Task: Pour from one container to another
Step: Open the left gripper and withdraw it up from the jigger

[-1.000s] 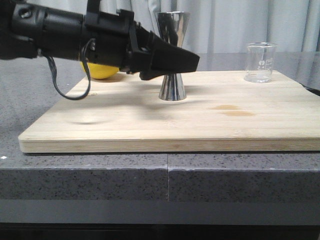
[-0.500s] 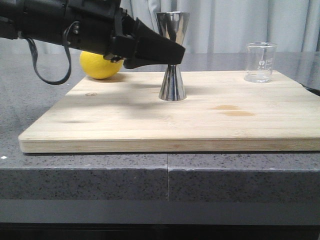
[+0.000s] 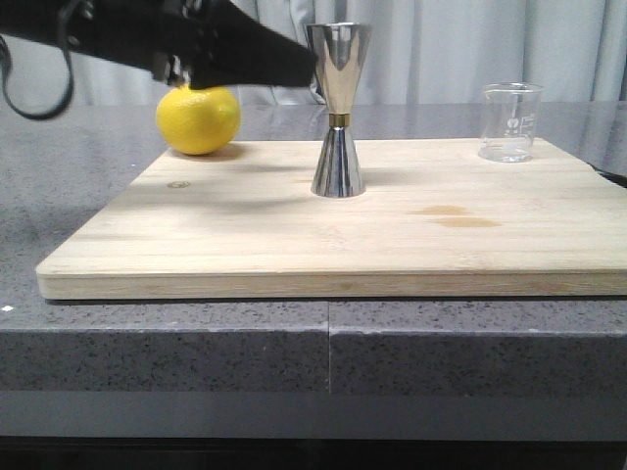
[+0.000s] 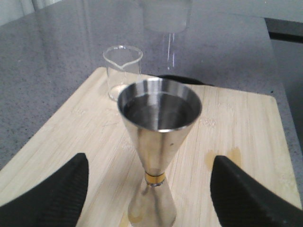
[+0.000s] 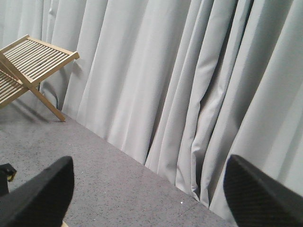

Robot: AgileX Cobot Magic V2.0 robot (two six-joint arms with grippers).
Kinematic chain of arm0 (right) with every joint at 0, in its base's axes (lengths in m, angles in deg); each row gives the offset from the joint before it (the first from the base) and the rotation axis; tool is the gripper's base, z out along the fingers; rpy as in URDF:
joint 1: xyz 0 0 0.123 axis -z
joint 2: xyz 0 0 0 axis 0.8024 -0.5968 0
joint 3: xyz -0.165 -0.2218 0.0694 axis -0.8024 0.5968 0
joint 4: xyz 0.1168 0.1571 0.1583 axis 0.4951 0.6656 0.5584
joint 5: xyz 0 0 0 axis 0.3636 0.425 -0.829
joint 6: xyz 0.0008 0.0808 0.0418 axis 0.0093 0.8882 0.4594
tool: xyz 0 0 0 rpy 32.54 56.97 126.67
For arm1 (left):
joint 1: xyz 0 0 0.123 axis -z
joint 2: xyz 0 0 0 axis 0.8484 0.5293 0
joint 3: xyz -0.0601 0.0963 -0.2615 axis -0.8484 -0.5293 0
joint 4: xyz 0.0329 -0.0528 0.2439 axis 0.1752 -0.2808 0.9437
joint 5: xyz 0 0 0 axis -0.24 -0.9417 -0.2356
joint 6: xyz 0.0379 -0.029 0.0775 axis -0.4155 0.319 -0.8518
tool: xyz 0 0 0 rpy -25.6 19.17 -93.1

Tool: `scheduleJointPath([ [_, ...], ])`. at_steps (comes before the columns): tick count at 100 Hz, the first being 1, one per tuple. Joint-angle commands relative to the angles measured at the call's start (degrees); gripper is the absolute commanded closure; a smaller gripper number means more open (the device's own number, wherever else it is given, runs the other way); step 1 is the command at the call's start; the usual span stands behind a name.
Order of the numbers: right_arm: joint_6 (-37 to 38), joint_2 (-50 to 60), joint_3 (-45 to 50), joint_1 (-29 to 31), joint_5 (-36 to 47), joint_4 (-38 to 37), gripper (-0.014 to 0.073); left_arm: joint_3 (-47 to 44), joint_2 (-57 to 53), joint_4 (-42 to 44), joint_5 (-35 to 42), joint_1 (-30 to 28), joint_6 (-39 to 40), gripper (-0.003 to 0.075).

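Observation:
The steel jigger [image 3: 338, 108] stands upright near the middle of the wooden board [image 3: 294, 245], a gold band at its waist. My left gripper [image 3: 294, 64] hovers just to its left, level with its upper cup. In the left wrist view the jigger [image 4: 158, 137] sits centred ahead of the left gripper [image 4: 149, 161], which is open, with both black fingers [image 4: 52, 194] wide apart and clear of it. The glass beaker [image 3: 510, 122] stands at the board's far right corner, also seen as the beaker [image 4: 123, 71] behind the jigger. My right gripper [image 5: 149, 165] is open and faces curtains.
A yellow lemon [image 3: 198, 119] lies at the board's far left corner, under the left arm. Two damp stains [image 3: 451, 215] mark the board right of the jigger. A wooden slatted rack [image 5: 28, 66] stands on the grey counter in the right wrist view.
My left arm has risen and drawn back to the left, from in front of the jigger's waist up to its upper cup. The lemon is now uncovered.

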Motion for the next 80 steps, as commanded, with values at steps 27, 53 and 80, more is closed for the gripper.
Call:
scheduleJointPath([
  [27,0.1,1.7,-1.4,0.3,-14.7,4.1,0.0049,1.3,-11.9,-2.8,-3.6,-11.3,4.8,0.0217],
  [53,0.0,1.9,-1.4,3.4,-24.7,9.7,0.0049,1.6,-20.3,-20.3,-36.5,-19.3,5.6,0.0217],
  [80,0.0,4.6,-6.1,9.2,-36.8,10.0,0.0049,5.0,-25.6,-24.6,-47.4,-21.9,5.6,0.0218],
])
